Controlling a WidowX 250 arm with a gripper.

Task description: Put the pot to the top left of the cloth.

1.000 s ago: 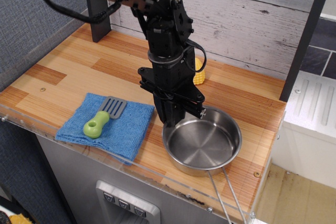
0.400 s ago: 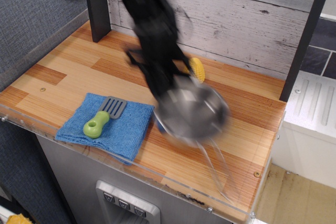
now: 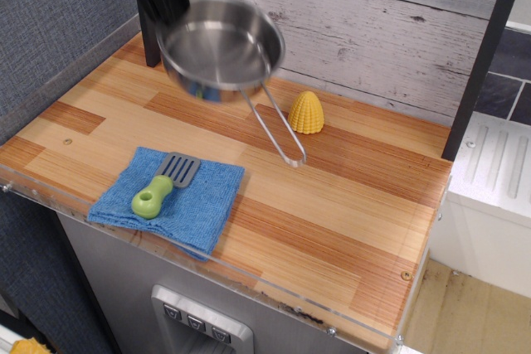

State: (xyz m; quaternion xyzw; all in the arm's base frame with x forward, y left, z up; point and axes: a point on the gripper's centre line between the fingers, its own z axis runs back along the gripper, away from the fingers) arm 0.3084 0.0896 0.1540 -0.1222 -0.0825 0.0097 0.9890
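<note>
The shiny steel pot (image 3: 220,46) hangs in the air above the back left of the counter, tilted, its wire loop handle (image 3: 275,128) pointing down to the right. My gripper (image 3: 170,16) is at the pot's left rim and holds it; the jaws are blurred and mostly in view. The blue cloth (image 3: 170,196) lies flat at the front left of the counter, below and in front of the pot. A green-handled grey spatula (image 3: 163,184) lies on the cloth.
A yellow toy corn cob (image 3: 306,112) stands near the back wall, right of the pot. A dark post (image 3: 154,39) stands at the back left behind the pot. A clear plastic lip (image 3: 207,267) runs along the counter's front edge.
The pot was lifted from the counter's front right, then carried up and to the back left. The cloth, spatula and corn stayed put.
</note>
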